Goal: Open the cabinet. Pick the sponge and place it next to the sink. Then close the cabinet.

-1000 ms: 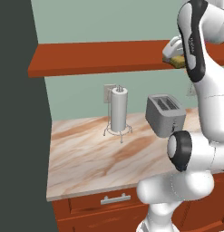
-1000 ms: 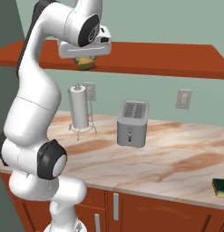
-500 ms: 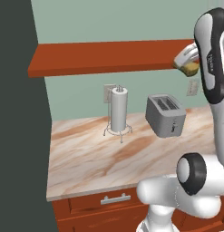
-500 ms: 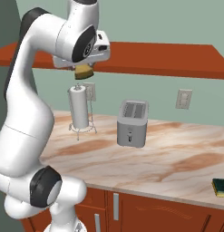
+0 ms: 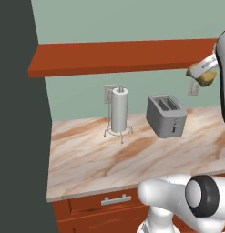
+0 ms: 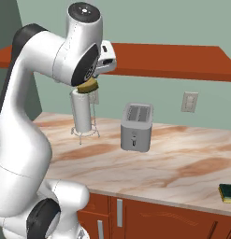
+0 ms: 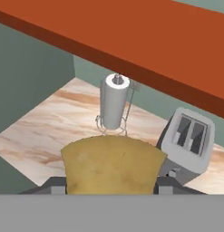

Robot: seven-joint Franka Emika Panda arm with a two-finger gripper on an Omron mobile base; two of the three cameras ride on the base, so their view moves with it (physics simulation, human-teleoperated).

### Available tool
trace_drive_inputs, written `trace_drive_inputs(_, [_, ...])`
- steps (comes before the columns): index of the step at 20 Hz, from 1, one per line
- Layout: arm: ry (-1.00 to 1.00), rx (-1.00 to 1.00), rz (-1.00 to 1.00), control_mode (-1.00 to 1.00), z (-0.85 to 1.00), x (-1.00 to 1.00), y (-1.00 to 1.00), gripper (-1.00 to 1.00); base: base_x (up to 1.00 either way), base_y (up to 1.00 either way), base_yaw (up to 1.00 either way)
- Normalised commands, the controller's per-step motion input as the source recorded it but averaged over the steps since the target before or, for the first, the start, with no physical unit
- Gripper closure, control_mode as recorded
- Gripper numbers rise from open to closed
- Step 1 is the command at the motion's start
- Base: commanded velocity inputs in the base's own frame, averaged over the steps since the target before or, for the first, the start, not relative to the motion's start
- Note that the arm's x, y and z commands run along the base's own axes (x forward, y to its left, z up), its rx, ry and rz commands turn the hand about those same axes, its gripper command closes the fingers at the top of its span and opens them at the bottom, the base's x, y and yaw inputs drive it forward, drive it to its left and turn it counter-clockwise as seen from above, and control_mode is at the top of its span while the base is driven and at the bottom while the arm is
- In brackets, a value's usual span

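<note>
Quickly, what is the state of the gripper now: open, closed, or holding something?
Gripper: jaws closed on the yellowish-brown soft block sponge, held up in the air above the marbled counter.

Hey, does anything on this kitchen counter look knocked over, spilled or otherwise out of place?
Nothing stands out. The paper towel holder and toaster stand upright on the marble counter, with no spills. The gripper holds the sponge in the air in front of the shelf. A small dark and yellow block lies flat near the counter's front edge.
</note>
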Motion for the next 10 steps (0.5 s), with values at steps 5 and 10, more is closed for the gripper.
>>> trace_drive_inputs(5, [-0.06, 0.00, 0.00, -1.00, -0.09, -0.46, -0.20, 1.00, 0.00, 0.00, 0.00])
trace_drive_inputs(10, [-0.03, 0.00, -0.01, -1.00, -0.13, -0.44, -0.22, 1.00, 0.00, 0.00, 0.00])
